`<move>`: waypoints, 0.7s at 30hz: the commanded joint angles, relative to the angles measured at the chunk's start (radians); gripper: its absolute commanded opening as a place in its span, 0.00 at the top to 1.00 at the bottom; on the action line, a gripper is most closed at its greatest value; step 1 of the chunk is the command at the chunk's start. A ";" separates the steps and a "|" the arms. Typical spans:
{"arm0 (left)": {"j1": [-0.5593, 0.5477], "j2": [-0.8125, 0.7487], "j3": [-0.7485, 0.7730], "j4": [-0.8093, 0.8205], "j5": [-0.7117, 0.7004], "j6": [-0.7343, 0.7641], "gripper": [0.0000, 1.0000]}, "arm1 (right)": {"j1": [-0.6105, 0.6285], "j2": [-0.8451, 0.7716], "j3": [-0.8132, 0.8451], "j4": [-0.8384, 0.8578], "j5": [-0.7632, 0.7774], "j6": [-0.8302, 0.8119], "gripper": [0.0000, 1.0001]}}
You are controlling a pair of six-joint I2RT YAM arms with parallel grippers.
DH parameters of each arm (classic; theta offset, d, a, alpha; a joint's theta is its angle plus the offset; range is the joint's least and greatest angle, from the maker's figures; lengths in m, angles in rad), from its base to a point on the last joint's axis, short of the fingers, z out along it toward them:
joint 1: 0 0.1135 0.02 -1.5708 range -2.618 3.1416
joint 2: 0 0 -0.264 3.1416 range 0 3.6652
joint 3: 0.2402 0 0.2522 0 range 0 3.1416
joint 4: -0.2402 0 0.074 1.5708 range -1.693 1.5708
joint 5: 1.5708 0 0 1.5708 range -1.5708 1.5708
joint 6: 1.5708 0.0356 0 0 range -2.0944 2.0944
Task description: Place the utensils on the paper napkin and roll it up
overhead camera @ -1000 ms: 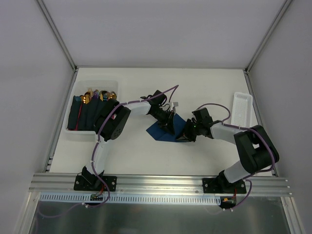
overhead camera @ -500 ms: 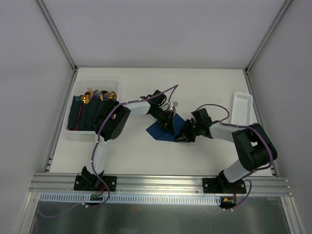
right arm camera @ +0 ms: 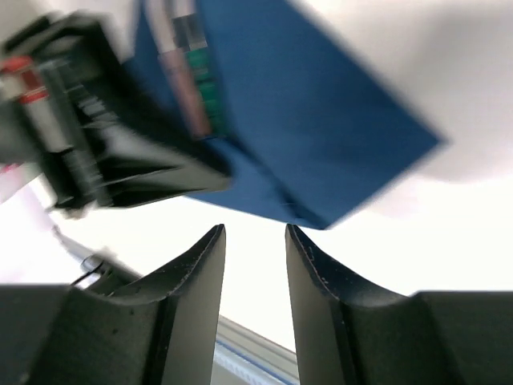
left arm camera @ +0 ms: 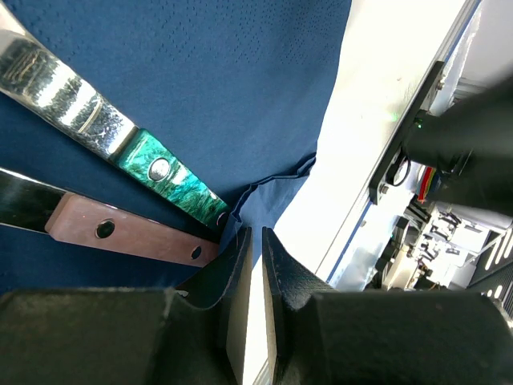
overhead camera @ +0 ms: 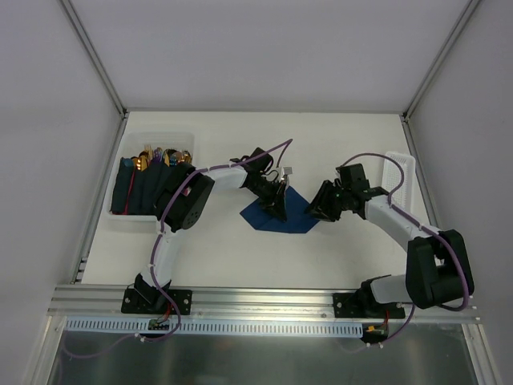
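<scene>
I had my left gripper (left arm camera: 252, 234) pinched on the rumpled edge of the paper napkin (left arm camera: 200, 80) at mid-table, the utensils (left arm camera: 136, 156) lying on it with handle ends toward those tips, while my right gripper (right arm camera: 255, 237) hung open and empty just beside the sheet's right corner.

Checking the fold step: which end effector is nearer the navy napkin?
Left. The left end effector is closed on the edge of the napkin; the right end effector hangs open beside its corner, not touching.

The napkin (left arm camera: 208, 72) is dotted navy, the utensils (left arm camera: 72, 100) silver with marbled-green and copper handles.
</scene>
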 commanded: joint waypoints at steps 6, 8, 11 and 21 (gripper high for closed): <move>0.015 0.013 -0.003 0.002 -0.045 0.014 0.89 | -0.091 0.073 0.022 -0.145 0.128 -0.128 0.58; 0.015 0.015 -0.003 0.002 -0.045 0.016 0.89 | -0.103 0.092 0.022 -0.143 0.140 -0.134 0.57; 0.014 0.015 -0.006 0.002 -0.045 0.017 0.89 | -0.108 0.124 0.033 -0.137 0.156 -0.139 0.53; 0.015 0.023 0.001 0.002 -0.041 0.013 0.89 | -0.108 0.276 0.084 -0.059 0.089 -0.140 0.50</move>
